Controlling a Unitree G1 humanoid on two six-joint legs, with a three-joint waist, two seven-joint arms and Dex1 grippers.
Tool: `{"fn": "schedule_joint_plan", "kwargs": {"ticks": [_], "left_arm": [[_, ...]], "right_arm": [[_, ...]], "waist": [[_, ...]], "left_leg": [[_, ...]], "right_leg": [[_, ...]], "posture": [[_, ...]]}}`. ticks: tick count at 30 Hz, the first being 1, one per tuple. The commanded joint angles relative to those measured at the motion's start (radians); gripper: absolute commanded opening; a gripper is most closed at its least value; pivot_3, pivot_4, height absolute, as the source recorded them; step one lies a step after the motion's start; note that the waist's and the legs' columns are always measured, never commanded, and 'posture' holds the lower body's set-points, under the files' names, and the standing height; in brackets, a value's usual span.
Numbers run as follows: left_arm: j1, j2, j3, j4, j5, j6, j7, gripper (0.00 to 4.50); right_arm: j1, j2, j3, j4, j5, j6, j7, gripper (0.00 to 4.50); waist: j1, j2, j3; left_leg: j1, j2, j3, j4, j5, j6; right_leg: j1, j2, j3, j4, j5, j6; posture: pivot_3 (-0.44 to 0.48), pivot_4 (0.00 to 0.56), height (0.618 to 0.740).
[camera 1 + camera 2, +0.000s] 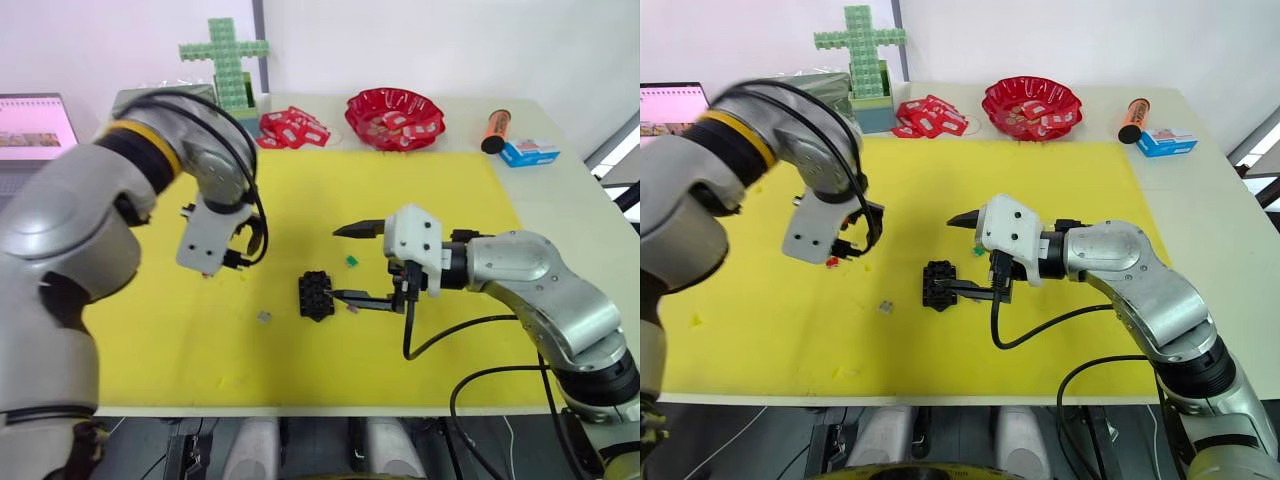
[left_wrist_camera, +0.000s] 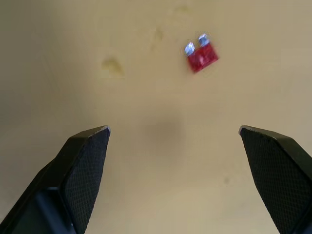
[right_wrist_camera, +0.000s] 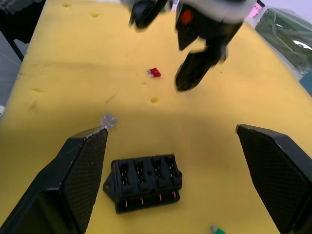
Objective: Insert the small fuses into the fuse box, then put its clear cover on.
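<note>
i see my left gripper (image 2: pixel 173 134) hanging wide open and empty over the yellow mat (image 1: pixel 300 200), with the red fuse (image 2: pixel 201 54) lying flat on the mat just beyond its fingertips. my right gripper (image 1: pixel 345 265) is spread wide too, holding nothing, one finger just beside the fuse box (image 3: pixel 145 182), which sits mid-mat. the green fuse (image 1: pixel 352 261) lies near the box, the pale grey one (image 1: pixel 264 316) on its other side.

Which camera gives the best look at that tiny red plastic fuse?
The left wrist view: the tiny red plastic fuse lies close, both metal prongs visible. The right wrist view shows a small red chip; the right eye view shows a red speck.
</note>
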Motion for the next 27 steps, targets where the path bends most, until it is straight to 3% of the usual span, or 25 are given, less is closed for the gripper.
{"fn": "schedule_joint_plan", "kwargs": {"ticks": [1, 5, 7, 10, 13, 16, 20, 21, 22, 24, 27], "left_arm": [[-0.079, 0.126, -0.035, -0.059, -0.239, 0.122, -0.17, 4.46], [-0.157, 0.278, -0.127, -0.237, -0.534, 0.449, -0.192, 4.46], [-0.164, 0.328, -0.112, -0.322, -0.688, 0.689, -0.192, 4.46], [-0.118, 0.384, 0.084, -0.348, -0.972, 1.276, -0.192, 4.46], [-0.031, 0.442, 0.288, -0.312, -1.006, 1.576, -0.192, 4.46], [0.106, 0.537, 0.541, -0.378, -1.125, 1.962, -0.131, 4.46], [0.403, 0.598, 0.957, -0.451, -1.375, 2.304, 0.224, 4.46], [0.525, 0.619, 1.075, -0.476, -1.478, 2.389, 0.324, 4.46], [0.731, 0.62, 1.245, -0.541, -1.599, 2.439, 0.444, 4.46], [1.09, 0.566, 1.57, -0.661, -1.841, 2.534, 0.655, 4.46], [1.345, 0.445, 1.809, -0.819, -2.059, 2.508, 0.972, 4.46]], "right_arm": [[-0.016, -0.02, -0.045, -0.004, 0.008, -0.027, 0.023, 4.5], [-0.021, -0.018, -0.041, 0.017, 0.006, -0.047, 0.04, 4.5], [-0.024, -0.012, -0.037, 0.027, 0.002, -0.056, 0.044, 4.5], [-0.022, -0.006, -0.028, 0.037, -0.008, -0.072, 0.048, 4.5], [-0.016, -0.007, -0.029, 0.036, -0.005, -0.076, 0.055, 4.5], [-0.02, -0.008, -0.024, 0.042, -0.008, -0.085, 0.07, 4.5], [-0.034, 0.003, -0.015, 0.058, -0.008, -0.091, 0.08, 4.5], [-0.036, 0.006, -0.013, 0.062, -0.008, -0.092, 0.083, 4.5], [-0.041, 0.011, -0.005, 0.068, -0.009, -0.095, 0.089, 4.5], [-0.054, 0.021, 0.012, 0.081, -0.012, -0.102, 0.102, 4.5], [-0.059, 0.028, 0.021, 0.094, -0.014, -0.113, 0.118, 4.5]], "waist": [[-0.01, 0.0, 0.0], [-0.013, 0.001, 0.0], [-0.007, 0.001, 0.0], [-0.007, 0.001, 0.0], [-0.015, 0.002, 0.0], [-0.03, 0.003, 0.0], [-0.034, 0.002, 0.0], [-0.034, 0.002, 0.0], [-0.035, 0.003, 0.0], [-0.04, 0.005, -0.001], [-0.029, -0.003, 0.0]], "left_leg": [[0.0, 0.0, 0.0, 0.0, 0.0, 0.0], [0.0, 0.004, -0.002, -0.001, 0.0, 0.0], [0.0, 0.007, -0.002, 0.0, 0.0, 0.0], [0.0, 0.007, -0.003, 0.002, 0.0, 0.0], [0.001, 0.007, -0.003, 0.002, 0.0, 0.0], [0.004, 0.007, 0.0, 0.0, -0.001, 0.001], [0.005, 0.011, -0.002, 0.0, -0.001, 0.001], [0.006, 0.011, -0.002, 0.0, -0.001, 0.001], [0.008, 0.011, -0.002, -0.001, -0.001, 0.001], [0.014, 0.011, 0.0, -0.003, -0.001, 0.001], [0.017, 0.012, -0.001, -0.003, -0.002, 0.001]], "right_leg": [[0.0, 0.001, 0.0, 0.0, 0.0, 0.0], [0.0, 0.003, 0.0, 0.0, -0.001, 0.0], [0.001, 0.003, 0.001, 0.0, -0.001, 0.0], [0.002, 0.003, 0.001, 0.001, -0.001, 0.001], [0.001, 0.004, 0.001, 0.003, -0.002, 0.003], [0.0, 0.005, 0.003, 0.007, -0.004, 0.004], [-0.001, 0.008, 0.003, 0.017, -0.008, 0.001], [-0.001, 0.008, 0.003, 0.016, -0.009, 0.001], [0.0, 0.008, 0.003, 0.016, -0.009, 0.001], [0.003, 0.006, 0.005, 0.017, -0.009, 0.0], [0.006, 0.001, 0.005, 0.018, -0.01, -0.002]], "posture": [[0.0, 0.15, 0.74], [0.0, 0.15, 0.74], [0.0, 0.15, 0.74], [0.0, 0.15, 0.74], [0.0, 0.15, 0.74], [0.0, 0.15, 0.74], [0.0, 0.15, 0.74], [0.0, 0.15, 0.74], [0.0, 0.15, 0.74], [0.0, 0.15, 0.74], [0.0, 0.15, 0.74]]}}
